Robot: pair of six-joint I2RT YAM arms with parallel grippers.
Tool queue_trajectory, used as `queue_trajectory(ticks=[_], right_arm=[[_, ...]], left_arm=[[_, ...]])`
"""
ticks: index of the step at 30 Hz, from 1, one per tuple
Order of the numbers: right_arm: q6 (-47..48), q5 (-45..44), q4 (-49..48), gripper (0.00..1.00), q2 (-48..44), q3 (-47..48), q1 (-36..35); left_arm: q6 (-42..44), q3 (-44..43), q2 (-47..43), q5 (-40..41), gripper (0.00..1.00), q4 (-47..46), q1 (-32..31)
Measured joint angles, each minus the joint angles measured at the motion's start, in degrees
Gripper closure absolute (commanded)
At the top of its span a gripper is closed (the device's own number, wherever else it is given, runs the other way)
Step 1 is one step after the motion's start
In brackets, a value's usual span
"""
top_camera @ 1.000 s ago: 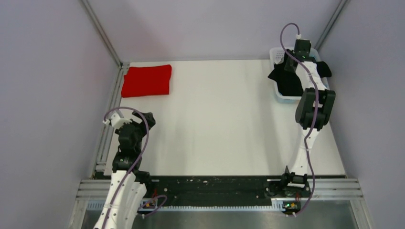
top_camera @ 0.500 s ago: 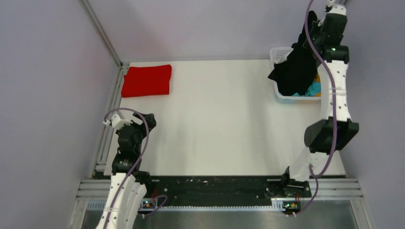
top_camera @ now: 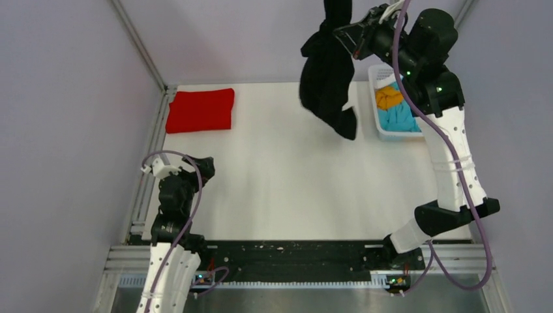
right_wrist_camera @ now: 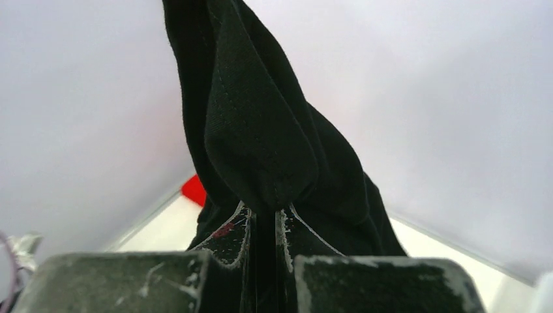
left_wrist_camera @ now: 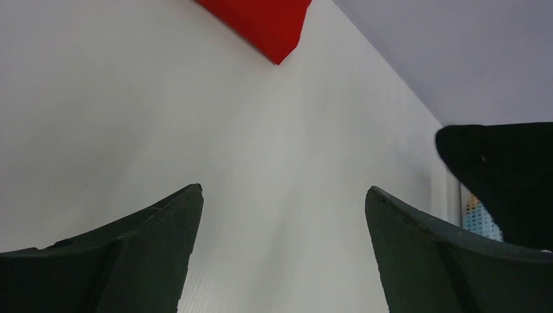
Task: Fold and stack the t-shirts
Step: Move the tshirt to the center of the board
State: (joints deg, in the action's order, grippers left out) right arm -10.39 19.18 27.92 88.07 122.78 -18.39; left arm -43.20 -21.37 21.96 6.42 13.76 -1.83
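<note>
White table stretches open between both arms. Black t-shirt dangles high over the far edge beside the basket, pinched tight in the right gripper. Red t-shirt sits folded in the far-left corner. Left gripper gapes, holding nothing.

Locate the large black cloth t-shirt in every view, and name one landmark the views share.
Top external: the large black cloth t-shirt hangs at upper centre, clamped by the right gripper.
Left wrist: the shirt is a dark lobe at the right edge.
Right wrist: the shirt fills the centre.
Shared landmark: the folded red t-shirt, top edge of left wrist, small patch in right wrist.
</note>
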Motion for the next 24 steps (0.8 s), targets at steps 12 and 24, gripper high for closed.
queue_trajectory(ticks=[12,24], right_arm=[[-9.88,-7.74,-10.40,1.00,-8.20,-27.10,-6.49],[-21.31,-34.14,-9.42,0.53,-7.65,-59.36,2.03]], left_arm=[[-3.69,-2.97,-1.97,-0.87,0.02,6.82,0.00],[-6.45,-2.05,7.52,-11.72,0.01,4.61,0.00]])
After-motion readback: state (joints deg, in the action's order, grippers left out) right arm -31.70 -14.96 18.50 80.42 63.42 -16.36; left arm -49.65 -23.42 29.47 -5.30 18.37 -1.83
